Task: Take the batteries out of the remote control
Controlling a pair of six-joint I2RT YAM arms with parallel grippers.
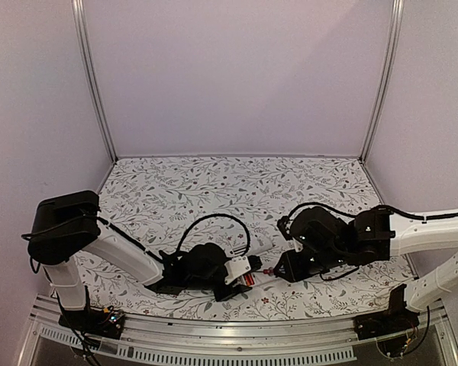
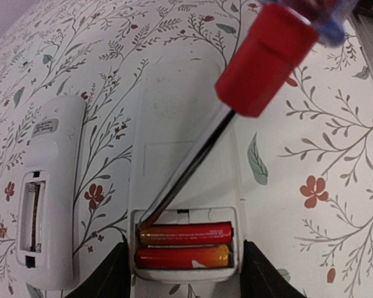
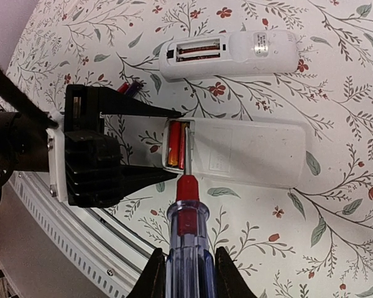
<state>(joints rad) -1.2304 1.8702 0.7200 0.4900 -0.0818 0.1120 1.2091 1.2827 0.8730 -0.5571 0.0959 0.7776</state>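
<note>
Left tool: the left tool [image 2: 184,274] is clamped across one end of a broad, flat white plastic remote control [image 2: 186,124]. One black finger [image 2: 112,276] presses on each long edge, level with the open battery bay.
Slim remote: a slim white plastic remote control with a small grey label [image 2: 53,155] lies flat on the desk. In the left wrist view it is just left of the broad one, parallel to it and not touching. Its long narrow recess faces up; whether the recess holds anything cannot be told.
Broad remote: it lies flat on the desk with its back up, and the uncovered bay is at the clamped end.
Batteries: two small red-and-orange cylindrical batteries [image 2: 186,234] sit side by side in that bay, touching along their length and lying across the width of the remote.
Screwdriver: a long screwdriver with a clear blue handle, red collar and dark metal shaft [image 3: 188,217] slants down over the broad remote. Its tip is at one end of the battery farther from the left tool.
Right tool: the right tool [image 3: 189,273] is closed around the screwdriver handle, a finger on either side.
Desk: a white cloth-covered desk printed with grey leaves and small red flowers [image 1: 214,183].
</note>
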